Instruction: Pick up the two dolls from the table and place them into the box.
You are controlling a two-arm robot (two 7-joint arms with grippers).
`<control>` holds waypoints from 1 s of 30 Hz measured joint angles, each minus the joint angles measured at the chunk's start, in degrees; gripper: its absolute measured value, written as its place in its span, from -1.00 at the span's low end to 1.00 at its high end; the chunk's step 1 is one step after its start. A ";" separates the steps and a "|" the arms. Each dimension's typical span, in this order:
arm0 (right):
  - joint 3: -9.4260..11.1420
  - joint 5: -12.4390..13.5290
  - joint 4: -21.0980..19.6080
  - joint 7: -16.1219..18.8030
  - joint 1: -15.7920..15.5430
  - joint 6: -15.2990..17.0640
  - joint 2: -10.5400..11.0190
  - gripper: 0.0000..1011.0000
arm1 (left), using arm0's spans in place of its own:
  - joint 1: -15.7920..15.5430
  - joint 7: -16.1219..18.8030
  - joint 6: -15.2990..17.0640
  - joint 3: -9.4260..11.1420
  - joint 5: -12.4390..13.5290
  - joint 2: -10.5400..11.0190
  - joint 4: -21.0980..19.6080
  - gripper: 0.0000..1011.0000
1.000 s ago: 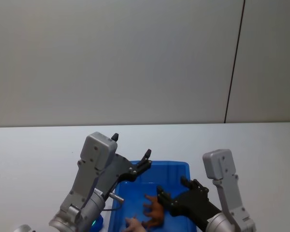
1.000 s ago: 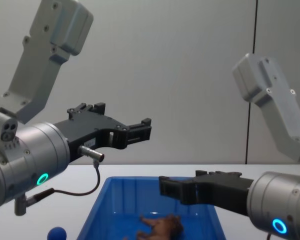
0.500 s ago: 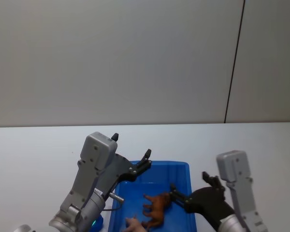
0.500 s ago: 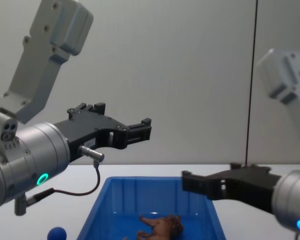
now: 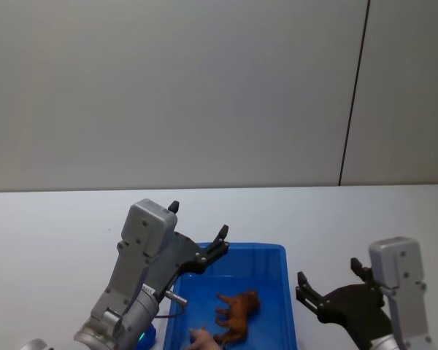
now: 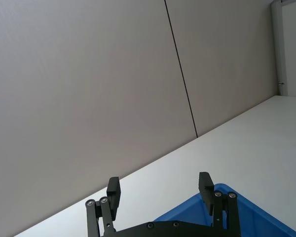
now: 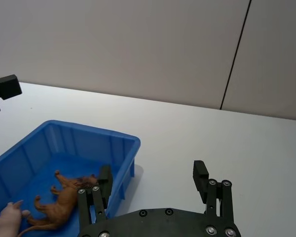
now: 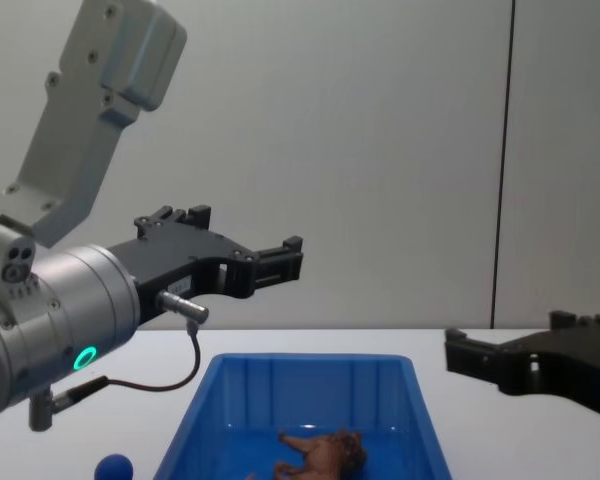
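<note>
Closest in, the pale pink doll (image 5: 202,337) lies on the floor of the box (image 5: 274,252) at its near end, cut off by the lower edge of the head view. Just beyond it, the brown doll (image 5: 237,315) lies on its side in the middle of the box floor, legs towards the pink one; whether the two touch cannot be told. On the table (image 5: 51,219), left of the box and near its near end, sits a small blue ball (image 8: 113,467).

The right gripper (image 5: 328,273) hangs over bare table just to the right of the box, outside its right wall. Its jaws are spread wide with nothing between them, and from its wrist both dolls can be seen down in the box off to one side.

The left gripper (image 8: 285,262) is held high over the far left part of the box, well above the rim. Its jaws are also released and empty, pointing out towards the far side of the table.

Past the box the white tabletop runs on to a plain grey wall (image 5: 168,87) with a dark vertical seam (image 5: 354,95)
</note>
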 joint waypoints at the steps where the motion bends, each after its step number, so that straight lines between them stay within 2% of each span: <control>1: 0.05 -0.03 -0.17 -0.21 -0.15 -0.08 0.10 0.98 | 0.00 0.00 0.00 0.00 0.00 0.00 0.00 0.98; 12: 0.51 -0.33 -1.79 -2.06 -1.71 -0.84 1.11 0.98 | 0.81 1.15 1.85 -0.45 -0.92 0.64 -1.23 0.98; 22: 0.69 -0.43 -2.39 -2.78 -2.29 -1.12 1.49 0.98 | 3.20 4.31 6.88 -1.96 -3.62 3.14 -4.88 0.98; 30: 0.75 -0.47 -2.63 -3.03 -2.52 -1.23 1.63 0.98 | 5.64 6.76 11.60 -3.59 -6.82 5.94 -7.68 0.98</control>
